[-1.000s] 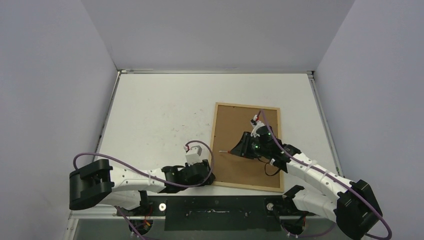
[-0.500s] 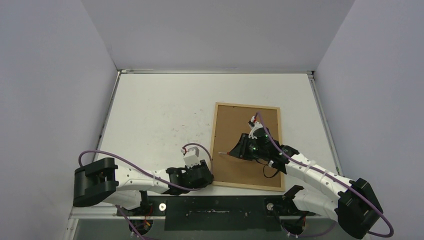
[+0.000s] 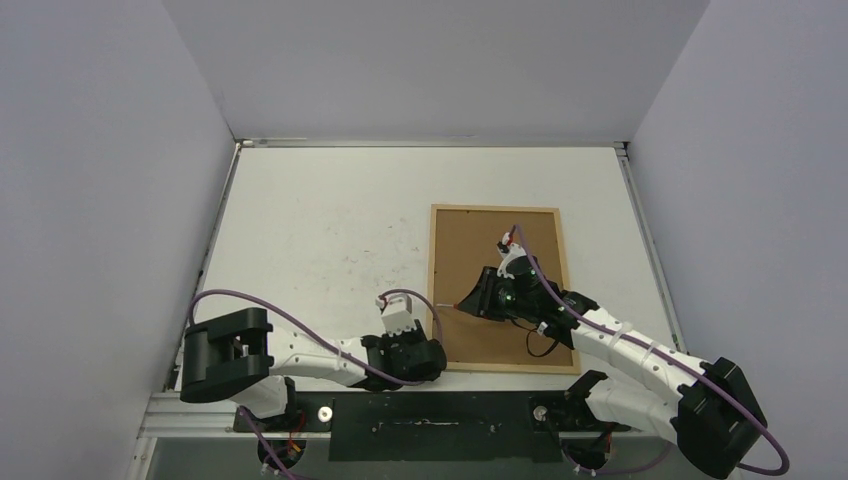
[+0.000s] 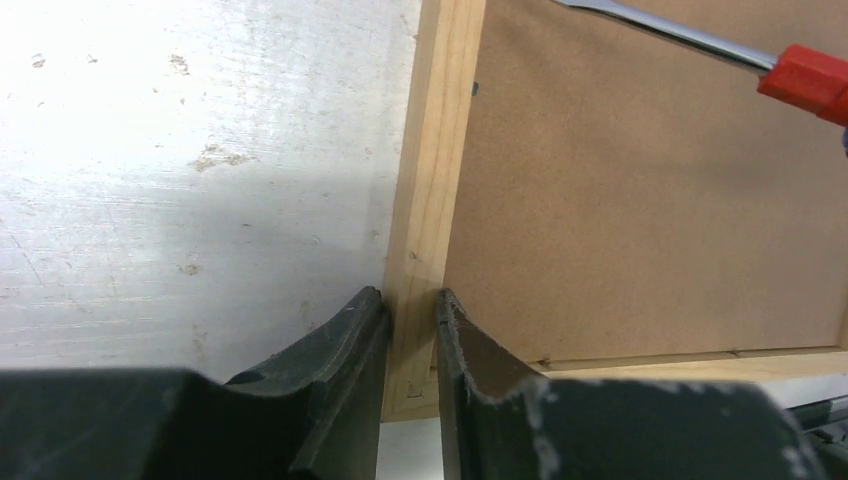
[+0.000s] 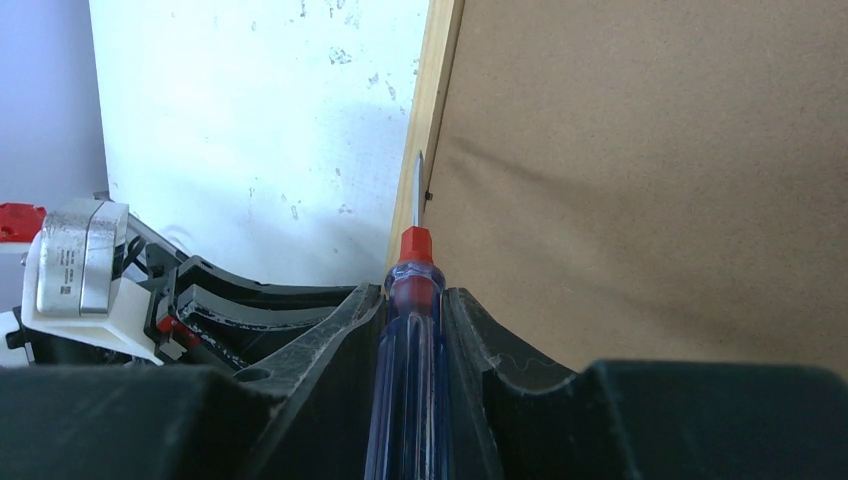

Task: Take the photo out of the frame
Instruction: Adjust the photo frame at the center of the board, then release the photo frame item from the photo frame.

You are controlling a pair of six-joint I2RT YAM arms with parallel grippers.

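The frame (image 3: 437, 270) of light wood lies face down on the table, its brown backing panel (image 3: 495, 250) up. The photo is hidden beneath. My left gripper (image 3: 432, 352) is shut on the frame's left moulding (image 4: 428, 200) near its near left corner, one finger outside, one on the backing panel (image 4: 650, 180). My right gripper (image 3: 478, 297) is shut on a screwdriver (image 5: 413, 330) with a blue handle and red collar. Its metal tip (image 5: 419, 175) points at the inner edge of the left moulding (image 5: 432, 110). The screwdriver also shows in the left wrist view (image 4: 800, 78).
The white table (image 3: 320, 230) is bounded by grey walls on three sides. A black rail (image 3: 430, 425) runs along the near edge between the arm bases. The left arm's body shows in the right wrist view (image 5: 80, 270).
The left gripper has moved right along the near edge and turned the frame with it, so the frame now lies squarer to the table. The right gripper with the screwdriver has barely moved.
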